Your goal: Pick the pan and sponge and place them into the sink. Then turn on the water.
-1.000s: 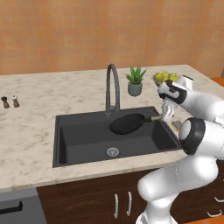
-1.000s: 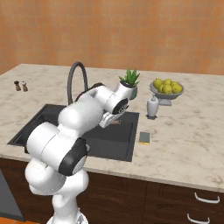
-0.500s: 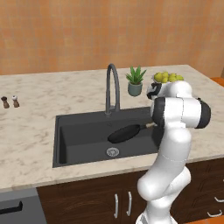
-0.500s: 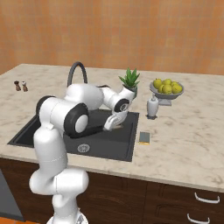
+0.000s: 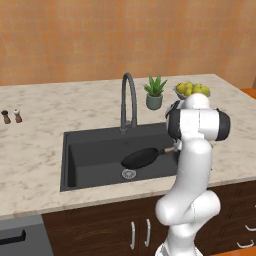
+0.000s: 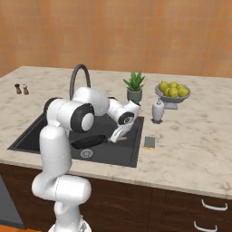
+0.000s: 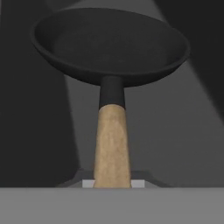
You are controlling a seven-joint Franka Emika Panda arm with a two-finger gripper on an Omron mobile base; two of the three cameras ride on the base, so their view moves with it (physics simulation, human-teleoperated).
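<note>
The black pan (image 5: pixel 140 158) with its light wooden handle hangs low inside the dark sink (image 5: pixel 90 150), over the round silver drain (image 5: pixel 128 173). My gripper (image 6: pixel 117 137) is shut on the end of the handle at the basin's right side. In the hand view the pan (image 7: pixel 109 43) stretches away from me, tilted slightly, with the sink floor behind it. The yellow sponge (image 6: pixel 150 143) lies on the counter just right of the sink (image 6: pixel 131 147). No water falls from the arched faucet (image 5: pixel 128 100).
A potted plant (image 5: pixel 154 93) and a bowl of lemons (image 5: pixel 192 90) stand behind the sink to the right. A small white bottle (image 6: pixel 157 111) stands near the sponge. Two shakers (image 5: pixel 11 116) sit at the far left of the counter.
The pan has come down from the sink's upper right, near the faucet, to low over the drain. The arm has folded in, and the gripper has stayed shut on the handle.
</note>
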